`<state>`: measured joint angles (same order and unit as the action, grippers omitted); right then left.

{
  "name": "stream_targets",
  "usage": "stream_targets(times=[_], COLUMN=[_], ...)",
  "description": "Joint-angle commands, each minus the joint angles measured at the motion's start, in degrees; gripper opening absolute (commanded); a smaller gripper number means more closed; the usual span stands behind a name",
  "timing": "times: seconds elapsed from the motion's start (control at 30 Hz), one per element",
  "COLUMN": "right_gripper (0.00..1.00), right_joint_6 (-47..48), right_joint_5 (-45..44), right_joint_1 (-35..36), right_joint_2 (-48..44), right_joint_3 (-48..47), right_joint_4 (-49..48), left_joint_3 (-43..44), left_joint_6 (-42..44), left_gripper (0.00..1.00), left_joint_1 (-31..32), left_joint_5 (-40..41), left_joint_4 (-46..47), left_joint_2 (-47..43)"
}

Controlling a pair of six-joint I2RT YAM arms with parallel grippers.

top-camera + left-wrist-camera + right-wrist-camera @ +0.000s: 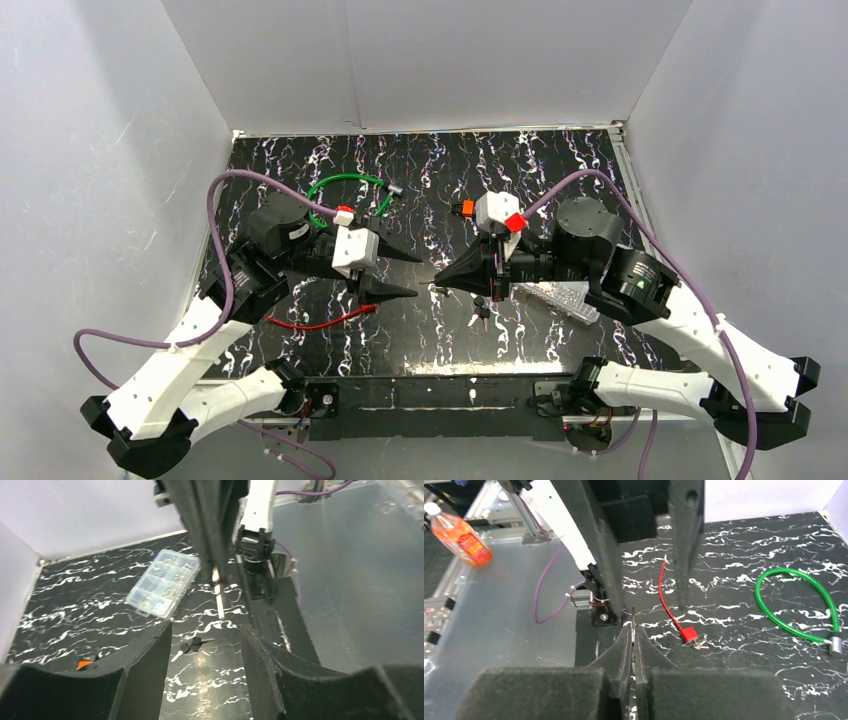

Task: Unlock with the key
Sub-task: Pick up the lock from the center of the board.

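Note:
My right gripper [440,279] is shut on a thin metal key; its blade pokes out past the fingertips [633,616], and the gripper [633,630] points left over the middle of the mat. A bunch of black-headed keys [482,312] lies on the mat below it and also shows in the left wrist view [193,644]. My left gripper [403,274] is open and empty, facing the right gripper's tip, with the key bunch seen between its fingers [145,665]. A green cable lock [345,193] with a metal cylinder [835,645] lies at the back left. A red cable lock [689,633] lies in front of the left arm.
A clear plastic parts box [560,298] lies under the right arm and shows in the left wrist view [164,581]. White walls enclose the black marbled mat [560,170]. An orange bottle [461,537] stands outside the cell. A black rail [440,392] runs along the near edge.

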<state>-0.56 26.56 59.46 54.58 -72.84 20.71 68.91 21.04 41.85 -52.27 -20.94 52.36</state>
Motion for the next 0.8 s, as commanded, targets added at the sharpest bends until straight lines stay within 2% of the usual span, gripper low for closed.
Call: stream_targets(times=[0.0, 0.2, 0.43, 0.53, 0.6, 0.7, 0.77], right_gripper=[0.01, 0.01, 0.01, 0.01, 0.01, 0.01, 0.01], right_joint_6=[4.68, 5.35, 6.15, 6.59, 6.76, 7.02, 7.13], right_joint_5=[-3.38, -4.41, -5.21, -5.37, -5.68, -6.24, -6.81], right_joint_1=[0.88, 1.99, 3.78, 4.32, 4.48, 4.60, 4.64], right_joint_2=[0.24, 1.07, 2.70, 3.33, 3.65, 3.93, 3.92], right_joint_3=[-2.78, -4.04, -5.33, -5.63, -5.99, -6.30, -6.33], right_joint_4=[1.52, 1.35, 1.24, 1.40, 1.31, 0.86, 0.59], left_joint_3=[3.19, 3.80, 5.02, 5.74, 5.82, 5.90, 6.03], left_joint_6=[-1.19, -0.17, 3.16, 3.43, 3.35, 3.80, 4.77], left_gripper=[0.51, 0.51, 0.53, 0.52, 0.48, 0.30, 0.24], left_joint_1=[0.04, 0.01, 0.11, 0.12, 0.19, 0.33, 0.54], left_joint_5=[-7.20, -7.15, 4.26, 5.18, 4.46, 2.84, 1.38], left_joint_4=[-3.16, -4.82, -6.13, -5.80, -5.74, -6.96, -8.81], left_joint_2=[-0.45, -0.20, 1.82, 2.22, 2.30, 2.33, 2.33])
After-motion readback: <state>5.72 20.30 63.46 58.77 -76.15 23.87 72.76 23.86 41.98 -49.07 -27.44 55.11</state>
